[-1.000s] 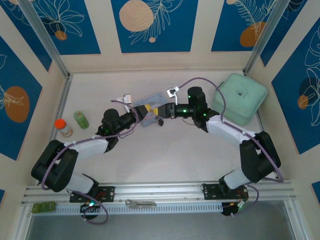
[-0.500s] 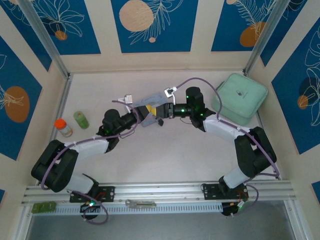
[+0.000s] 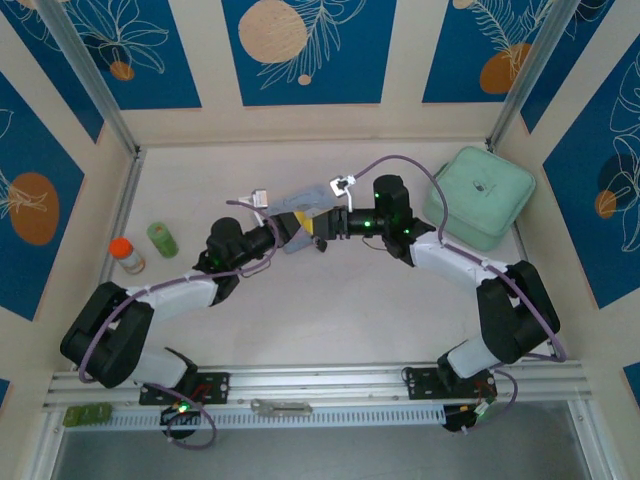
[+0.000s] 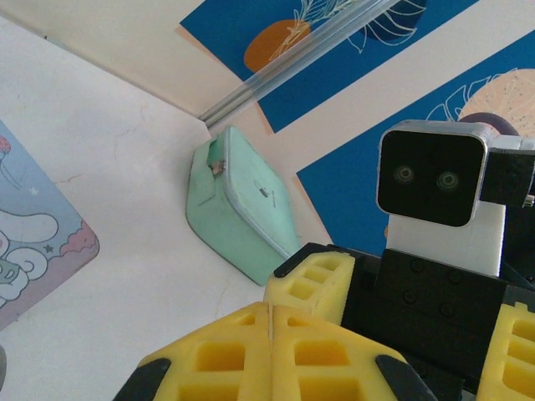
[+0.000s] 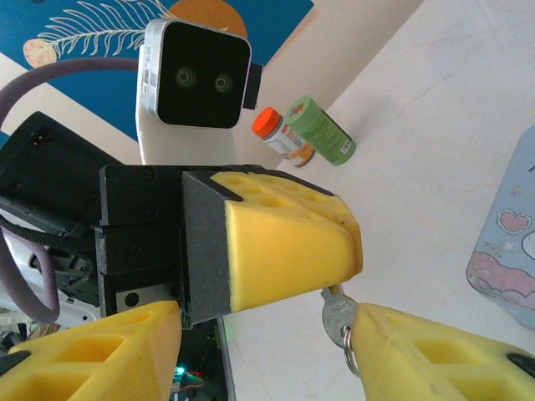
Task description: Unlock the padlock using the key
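Both arms reach inward and meet over the worktop (image 3: 350, 320) middle. The left end effector (image 4: 269, 322) is pressed together on the key (image 5: 338, 321), and the right end effector (image 5: 263, 334) is spread around it. The right elbow has moved slightly rightward

You see wall panels (image 3: 340, 60) in deep blue with white leaf lines and orange discs. The case (image 3: 480, 196) is mint green, the tin (image 4: 33, 251) pale blue with pink clouds. The bottle (image 3: 125, 255) has an orange cap, the can (image 3: 161, 239) is green. The left gripper (image 4: 269, 316) and the right gripper (image 3: 324, 222) have yellow fingers; the key (image 5: 338, 322) is silver-grey.
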